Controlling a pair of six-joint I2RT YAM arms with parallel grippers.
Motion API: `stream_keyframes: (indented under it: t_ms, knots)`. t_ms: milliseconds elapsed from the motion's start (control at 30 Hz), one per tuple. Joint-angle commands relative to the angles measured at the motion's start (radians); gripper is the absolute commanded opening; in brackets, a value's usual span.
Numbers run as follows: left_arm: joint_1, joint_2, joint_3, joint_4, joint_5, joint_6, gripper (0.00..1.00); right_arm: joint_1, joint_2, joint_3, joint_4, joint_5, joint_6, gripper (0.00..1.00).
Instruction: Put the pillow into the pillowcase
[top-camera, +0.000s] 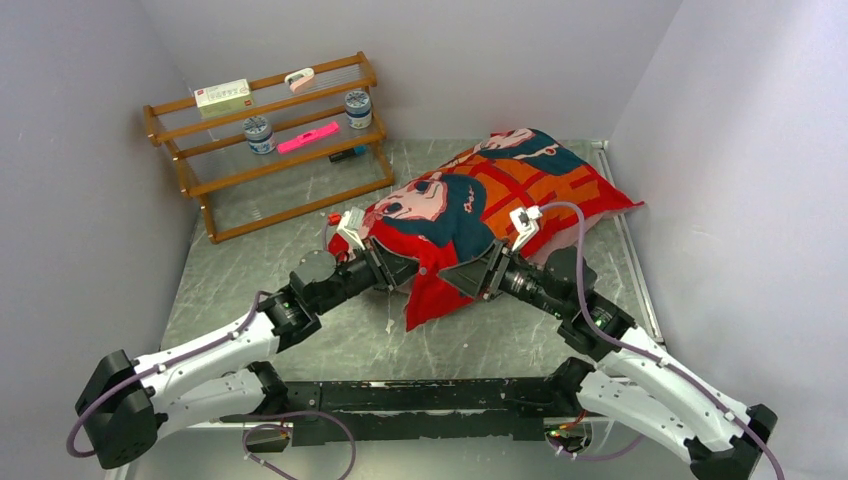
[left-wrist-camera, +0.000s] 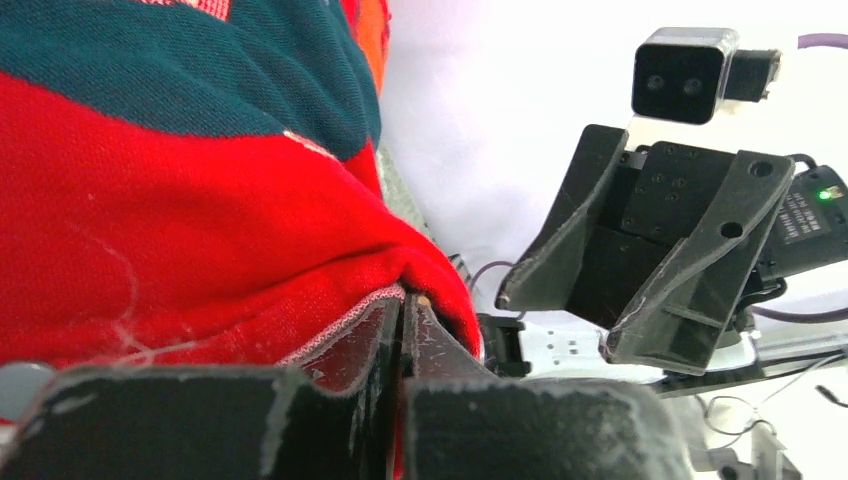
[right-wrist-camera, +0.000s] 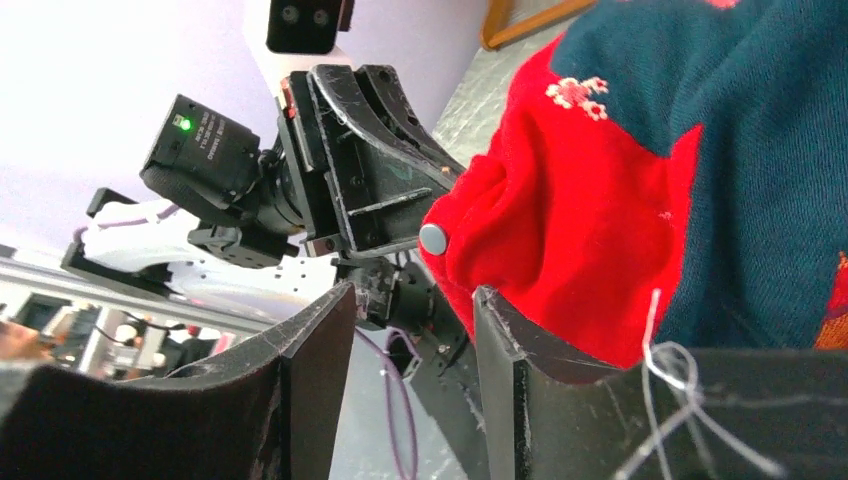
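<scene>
The pillowcase (top-camera: 480, 200) lies plump on the table (top-camera: 300, 330), its long axis running from 8 o'clock to 2 o'clock in the top view. No white pillow shows, so it is probably inside. The left gripper (left-wrist-camera: 402, 310) is pinched tight on the red hem at the near end. The right gripper (right-wrist-camera: 415, 295) is parted and clamps nothing; the hem bulges against one finger, toward 2 o'clock. The two grippers are about equally near.
</scene>
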Motion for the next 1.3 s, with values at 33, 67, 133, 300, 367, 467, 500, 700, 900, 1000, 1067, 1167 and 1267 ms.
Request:
stream_keyframes:
  t_ms: [33,67,133,300,367,467,500,700,900,1000,1067,1167,1267]
  knots:
    - [0.013,-0.044,0.013,0.129,0.035,-0.094,0.05,0.004,0.059,0.172,-0.112,0.015,-0.248,0.53]
    - [0.013,-0.043,0.020,0.127,0.042,-0.097,0.05,0.004,0.075,0.188,-0.114,0.014,-0.266,0.53]
    - [0.014,-0.045,0.023,0.128,0.049,-0.104,0.05,0.004,0.089,0.199,-0.072,-0.003,-0.273,0.49]
    - [0.015,-0.066,0.016,0.129,0.046,-0.117,0.05,0.006,0.153,0.235,-0.040,-0.047,-0.272,0.44]
    - [0.016,-0.072,0.016,0.127,0.047,-0.123,0.05,0.006,0.175,0.231,-0.040,-0.070,-0.267,0.44]
    - [0.016,-0.079,0.010,0.138,0.046,-0.138,0.05,0.011,0.191,0.209,-0.032,-0.103,-0.257,0.47]
    - [0.015,-0.079,0.007,0.145,0.048,-0.143,0.05,0.014,0.191,0.196,-0.023,-0.110,-0.250,0.47]
    - [0.016,-0.071,-0.012,0.208,0.059,-0.186,0.05,0.021,0.189,0.167,0.015,-0.128,-0.237,0.45]
    - [0.015,-0.072,-0.035,0.275,0.065,-0.238,0.05,0.021,0.195,0.148,0.057,-0.135,-0.224,0.45]
    - [0.015,-0.074,-0.036,0.290,0.067,-0.254,0.05,0.021,0.205,0.135,0.082,-0.142,-0.213,0.44]
    - [0.016,-0.077,-0.039,0.300,0.067,-0.262,0.05,0.021,0.206,0.123,0.101,-0.144,-0.202,0.38]
    - [0.015,-0.080,-0.043,0.304,0.067,-0.272,0.05,0.021,0.196,0.098,0.150,-0.141,-0.181,0.23]
    - [0.016,-0.082,-0.053,0.325,0.067,-0.288,0.05,0.021,0.198,0.088,0.162,-0.150,-0.175,0.06]
